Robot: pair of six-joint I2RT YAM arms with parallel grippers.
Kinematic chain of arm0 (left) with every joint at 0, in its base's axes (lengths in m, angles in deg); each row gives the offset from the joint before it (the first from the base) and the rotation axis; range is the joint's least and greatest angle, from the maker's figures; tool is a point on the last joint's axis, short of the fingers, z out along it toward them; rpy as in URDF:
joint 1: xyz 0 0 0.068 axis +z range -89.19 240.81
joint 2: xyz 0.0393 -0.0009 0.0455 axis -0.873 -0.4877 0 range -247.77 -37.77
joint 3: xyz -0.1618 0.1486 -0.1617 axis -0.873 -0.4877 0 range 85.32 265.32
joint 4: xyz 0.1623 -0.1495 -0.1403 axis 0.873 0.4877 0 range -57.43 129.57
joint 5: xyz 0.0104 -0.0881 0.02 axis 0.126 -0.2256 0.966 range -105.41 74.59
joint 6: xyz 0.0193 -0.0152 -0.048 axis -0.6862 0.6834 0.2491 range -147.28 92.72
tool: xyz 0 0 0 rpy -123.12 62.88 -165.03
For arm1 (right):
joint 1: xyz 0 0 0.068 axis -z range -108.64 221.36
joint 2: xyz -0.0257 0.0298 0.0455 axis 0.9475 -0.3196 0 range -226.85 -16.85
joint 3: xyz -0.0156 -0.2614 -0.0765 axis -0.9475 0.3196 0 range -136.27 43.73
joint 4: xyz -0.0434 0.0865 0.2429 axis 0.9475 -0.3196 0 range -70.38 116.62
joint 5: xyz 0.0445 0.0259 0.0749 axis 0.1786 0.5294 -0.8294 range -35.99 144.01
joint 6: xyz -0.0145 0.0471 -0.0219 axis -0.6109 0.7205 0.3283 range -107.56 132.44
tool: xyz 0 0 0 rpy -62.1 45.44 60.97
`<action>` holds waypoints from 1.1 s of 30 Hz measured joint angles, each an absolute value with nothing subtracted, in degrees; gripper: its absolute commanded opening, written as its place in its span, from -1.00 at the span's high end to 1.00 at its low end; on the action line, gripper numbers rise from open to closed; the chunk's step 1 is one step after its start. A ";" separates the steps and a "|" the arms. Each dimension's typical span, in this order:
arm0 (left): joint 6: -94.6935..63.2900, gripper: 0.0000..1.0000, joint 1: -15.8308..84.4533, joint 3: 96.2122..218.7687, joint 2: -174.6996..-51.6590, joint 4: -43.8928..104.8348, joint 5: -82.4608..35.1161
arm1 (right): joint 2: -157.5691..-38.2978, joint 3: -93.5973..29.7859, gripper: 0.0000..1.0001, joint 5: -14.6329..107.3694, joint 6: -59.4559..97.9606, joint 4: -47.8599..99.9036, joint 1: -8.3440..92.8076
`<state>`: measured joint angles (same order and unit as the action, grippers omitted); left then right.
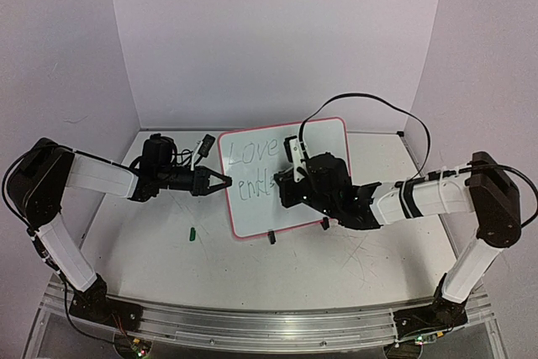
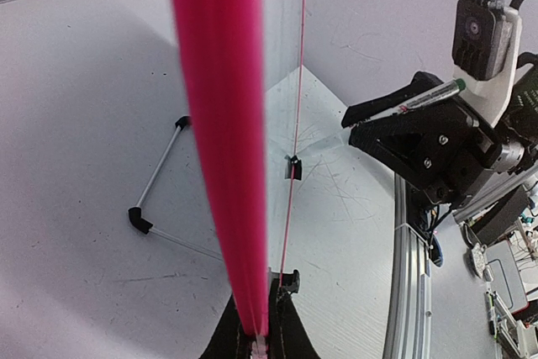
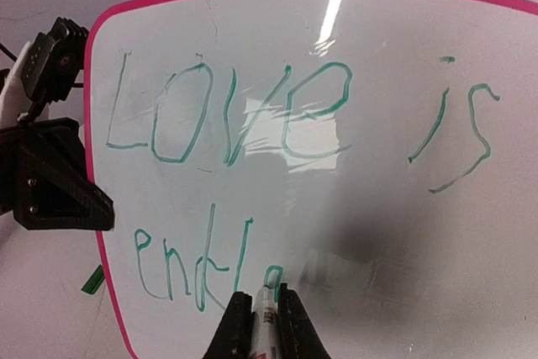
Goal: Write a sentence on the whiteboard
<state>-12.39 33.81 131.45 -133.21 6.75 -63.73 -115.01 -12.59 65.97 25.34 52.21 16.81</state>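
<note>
Whiteboard standing mid-counter, green writing partly done.

Left jaws are clamping the pink left edge of the whiteboard (image 1: 252, 212), which is standing on edge near the middle of the counter (image 1: 168, 258), closer to its front edge. Right jaws are pinching a marker (image 3: 265, 321), its tip touching the board at the end of the lower line. The sentence (image 3: 290, 115) is reading "Love is" on top, with a second line starting "endl". A small green bit (image 1: 192, 233) is lying on the counter just off the board's front left corner.

Upright whiteboard (image 1: 252, 208) mid-table between left hand (image 1: 223, 182) and right hand (image 3: 256, 313); open table (image 1: 336, 266) nearer, small green piece (image 1: 192, 233) front-left.
</note>
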 measured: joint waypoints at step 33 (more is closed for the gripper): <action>-12.41 1.00 33.81 131.47 -133.21 6.71 -63.92 | -111.02 -8.55 1.00 65.31 25.96 54.28 19.20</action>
<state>-12.41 33.81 131.47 -133.21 6.71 -63.92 -111.02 -8.55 65.31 25.96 54.28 19.20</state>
